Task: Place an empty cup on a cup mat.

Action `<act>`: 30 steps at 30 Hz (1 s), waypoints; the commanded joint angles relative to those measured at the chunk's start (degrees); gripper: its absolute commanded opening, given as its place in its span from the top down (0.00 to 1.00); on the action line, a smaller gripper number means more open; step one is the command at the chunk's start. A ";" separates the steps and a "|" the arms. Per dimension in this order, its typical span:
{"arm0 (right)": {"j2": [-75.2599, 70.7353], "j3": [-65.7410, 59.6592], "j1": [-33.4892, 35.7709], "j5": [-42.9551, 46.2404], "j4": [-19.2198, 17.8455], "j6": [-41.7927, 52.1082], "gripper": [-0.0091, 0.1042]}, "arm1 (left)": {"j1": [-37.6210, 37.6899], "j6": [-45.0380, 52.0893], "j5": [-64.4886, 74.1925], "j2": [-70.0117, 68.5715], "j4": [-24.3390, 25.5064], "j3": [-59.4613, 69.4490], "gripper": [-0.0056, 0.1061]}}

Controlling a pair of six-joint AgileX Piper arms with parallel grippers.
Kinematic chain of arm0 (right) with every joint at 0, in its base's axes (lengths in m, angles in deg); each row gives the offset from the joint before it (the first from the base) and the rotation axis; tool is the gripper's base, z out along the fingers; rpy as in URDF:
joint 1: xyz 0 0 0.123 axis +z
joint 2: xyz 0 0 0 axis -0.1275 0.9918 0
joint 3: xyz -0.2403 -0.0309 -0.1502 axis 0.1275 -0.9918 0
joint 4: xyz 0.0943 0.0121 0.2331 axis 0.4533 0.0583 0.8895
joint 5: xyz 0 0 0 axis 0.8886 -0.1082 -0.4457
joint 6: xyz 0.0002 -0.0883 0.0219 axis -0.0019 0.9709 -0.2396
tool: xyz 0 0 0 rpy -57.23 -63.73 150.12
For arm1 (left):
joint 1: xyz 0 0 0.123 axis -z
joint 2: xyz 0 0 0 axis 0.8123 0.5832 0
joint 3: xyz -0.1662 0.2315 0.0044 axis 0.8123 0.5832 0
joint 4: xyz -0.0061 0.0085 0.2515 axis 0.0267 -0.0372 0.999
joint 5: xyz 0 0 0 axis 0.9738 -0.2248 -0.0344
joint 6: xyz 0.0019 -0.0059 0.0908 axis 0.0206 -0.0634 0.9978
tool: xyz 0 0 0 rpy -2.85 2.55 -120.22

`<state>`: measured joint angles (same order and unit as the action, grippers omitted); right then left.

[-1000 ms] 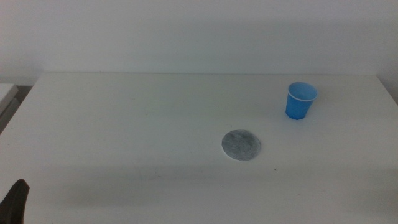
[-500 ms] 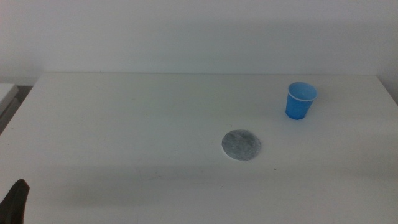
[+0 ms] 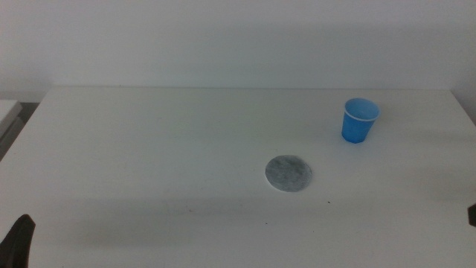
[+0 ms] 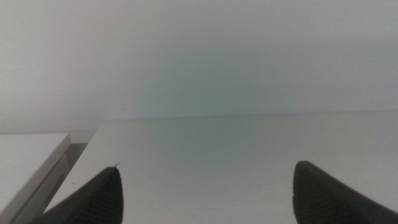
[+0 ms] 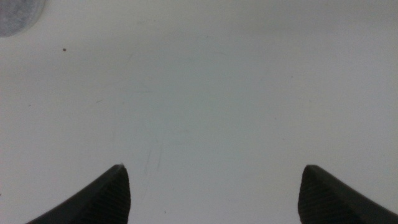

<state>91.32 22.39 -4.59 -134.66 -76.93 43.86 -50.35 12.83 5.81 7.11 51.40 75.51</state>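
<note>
The blue cup (image 3: 360, 120) stands upright and empty at the table's back right. The grey cup mat (image 3: 288, 173) lies flat near the table's middle, in front of and left of the cup, apart from it; a sliver of it shows in the right wrist view (image 5: 18, 14). My left gripper (image 4: 205, 193) is open and empty; it waits at the table's front left corner, where one jaw tip shows (image 3: 18, 240). My right gripper (image 5: 211, 193) is open and empty over bare table; a dark bit of it shows at the right edge (image 3: 471, 214).
The white table (image 3: 163, 149) ends at a pale wall behind. A lower white surface (image 4: 31, 155) lies beyond the table's left edge.
A dark bit of the right gripper has come into the middle view at the right edge. The cup, the mat and the left gripper have not moved.
</note>
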 commanded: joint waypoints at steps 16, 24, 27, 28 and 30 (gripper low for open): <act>8.83 5.49 -0.47 9.83 2.03 -0.59 0.11 | 0.06 -0.16 -0.73 -0.21 -0.13 -0.02 0.11; 24.62 22.24 -0.47 6.46 2.89 -0.59 0.11 | 0.06 -0.16 -0.73 -0.21 -0.13 -0.02 0.11; 31.10 29.60 -0.47 5.40 2.89 0.55 0.12 | 0.06 -0.16 -0.73 -0.21 -0.13 -0.02 0.11; 32.71 31.56 -0.47 5.39 2.89 1.12 0.12 | 0.06 -0.16 -0.73 -0.21 -0.13 -0.02 0.11; 36.52 36.22 -0.47 5.28 2.89 1.29 0.12 | 0.06 -0.16 -0.73 -0.21 -0.13 -0.02 0.11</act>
<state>125.22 55.35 -4.59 -129.10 -73.95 44.19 -50.35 12.83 5.81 7.11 51.40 75.51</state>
